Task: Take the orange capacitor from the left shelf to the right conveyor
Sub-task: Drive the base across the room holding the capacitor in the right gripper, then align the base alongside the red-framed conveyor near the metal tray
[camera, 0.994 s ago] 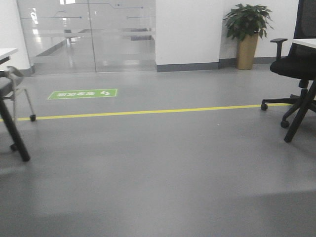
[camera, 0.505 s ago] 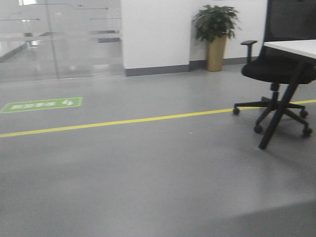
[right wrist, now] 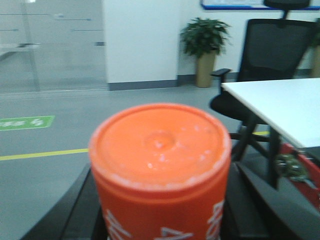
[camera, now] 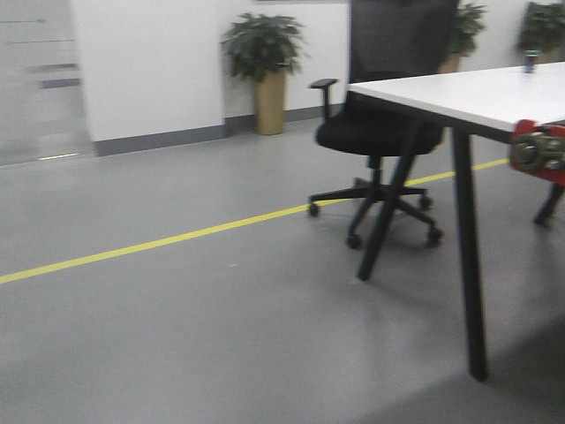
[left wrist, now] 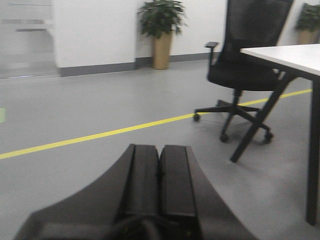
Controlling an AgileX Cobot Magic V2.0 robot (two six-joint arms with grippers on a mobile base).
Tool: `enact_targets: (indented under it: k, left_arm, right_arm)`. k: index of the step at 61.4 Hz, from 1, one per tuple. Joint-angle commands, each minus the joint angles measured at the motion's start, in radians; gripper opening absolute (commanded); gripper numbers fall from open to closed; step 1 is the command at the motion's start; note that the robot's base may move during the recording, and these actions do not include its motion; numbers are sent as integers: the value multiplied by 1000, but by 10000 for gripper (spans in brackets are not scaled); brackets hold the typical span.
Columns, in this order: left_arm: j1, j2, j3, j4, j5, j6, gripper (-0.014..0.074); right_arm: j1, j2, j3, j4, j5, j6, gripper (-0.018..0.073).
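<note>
Was in the carrying step, by judgement: had the capacitor [right wrist: 160, 165] off the shelf but not yet at the conveyor. Held it upright in the right gripper [right wrist: 160, 225], nearest of all in the right wrist view, with dark fingers [right wrist: 75, 215] closed around it on both sides; could not see the pads' contact, hidden behind it. Looked like a small orange can with a flat round lid, a raised rim and a shallow dimple in the middle. Showed only the tops of white marks on the side, too cropped to read. Seemed rigid and smooth, so probably safe under a firm hold, but apt to slip if released early.

Had the left gripper [left wrist: 160, 172] fully closed, fingers pressed together, with nothing between.

Farther out, saw grey floor [camera: 177, 353] crossed by a yellow line [camera: 177, 237]. At the right, past the black leg of a white table [camera: 459, 93], saw a piece of red frame with a bolt, probably the end of the conveyor [camera: 538, 150]. Could not see the belt. Behind the table, saw a black chair [camera: 380, 137]; at the far wall, a plant [camera: 262, 62]. Saw no shelf in any view.

Called next for more approach toward the right, then for bringing the capacitor over the belt, lowering it upright, and opening only once set down.
</note>
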Motion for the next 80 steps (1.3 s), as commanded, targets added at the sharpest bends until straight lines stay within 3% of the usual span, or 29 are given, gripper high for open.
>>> enact_targets:
  k: [1,80]
  left_arm:
    - [2,-11,-5,-2,-84,0,-127]
    - [2,-11,-5,-2,-84,0,-127]
  right_arm:
    - [-1,10,-27,-4,-91,-2,109]
    - [-1,10,-27,-4,-91,-2,109]
